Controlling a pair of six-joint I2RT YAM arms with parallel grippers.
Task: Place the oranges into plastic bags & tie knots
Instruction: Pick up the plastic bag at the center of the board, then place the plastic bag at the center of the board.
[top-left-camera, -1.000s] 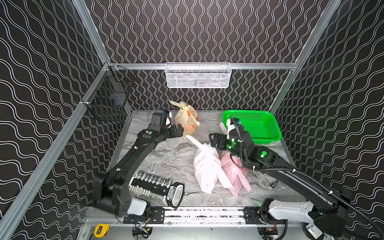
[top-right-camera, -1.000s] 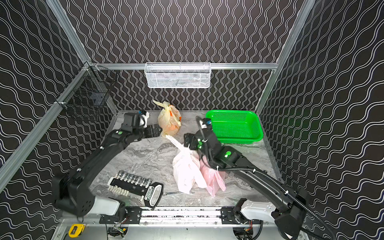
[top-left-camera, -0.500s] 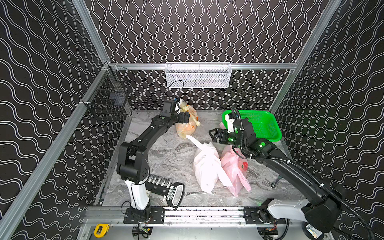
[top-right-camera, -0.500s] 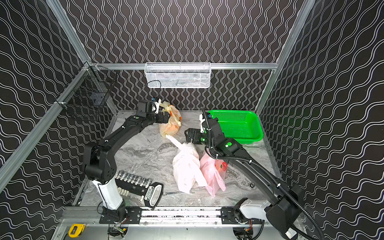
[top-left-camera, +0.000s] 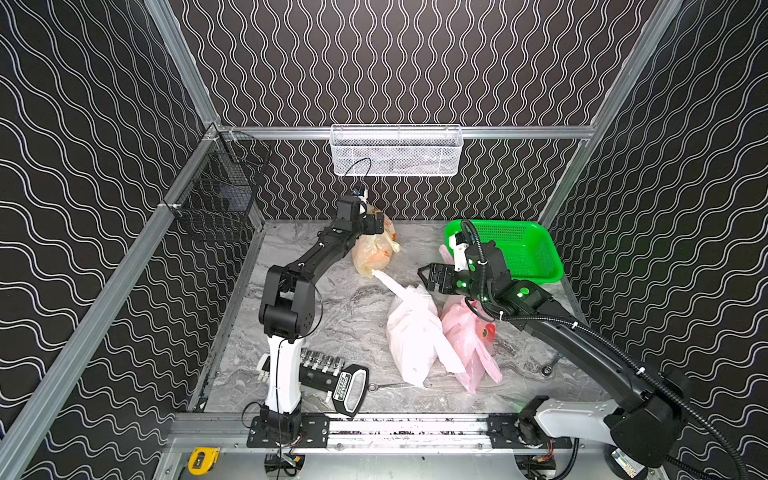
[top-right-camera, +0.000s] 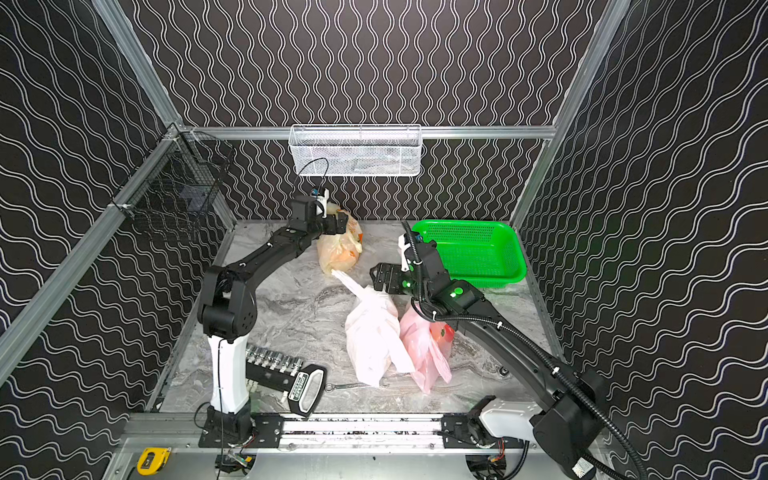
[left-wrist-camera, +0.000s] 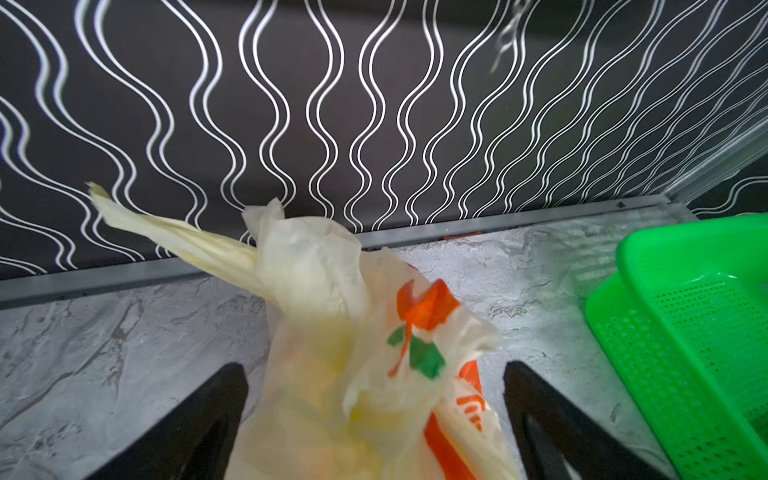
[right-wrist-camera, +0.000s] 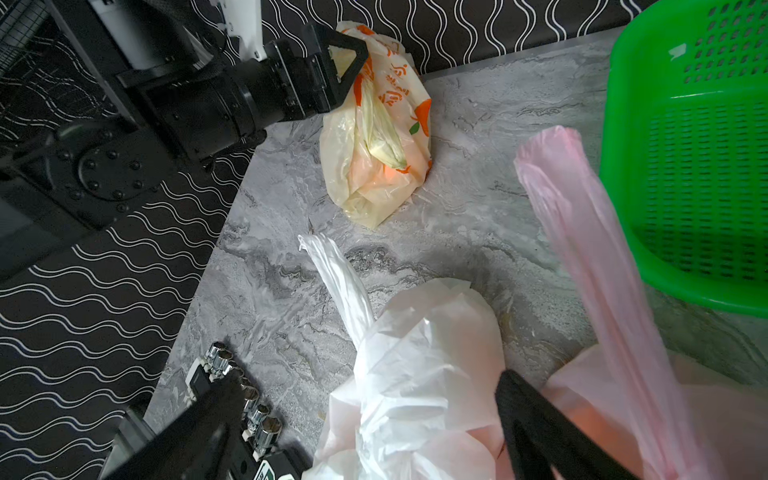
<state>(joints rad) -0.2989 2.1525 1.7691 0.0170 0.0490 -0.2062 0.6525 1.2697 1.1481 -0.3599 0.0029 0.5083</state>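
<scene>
Yellowish bag (right-wrist-camera: 374, 124) stands on the marbled table (top-left-camera: 332, 299) by the back wall, oranges (right-wrist-camera: 376, 176) glowing through its thin film. The left gripper (left-wrist-camera: 374, 370) has its fingers spread either side of the bunched neck. Right gripper (right-wrist-camera: 365, 382) hovers, fingers spread, over the crinkly white bag (top-left-camera: 411, 332). The pink bag (top-left-camera: 469, 345) touches it, with the green perforated basket (top-left-camera: 523, 253) behind.

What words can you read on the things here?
Orange printed characters on the translucent yellowish plastic bag: too blurred to read.
Green-and-white label on the black socket holder: too small to read.
No other writing shows.
</scene>
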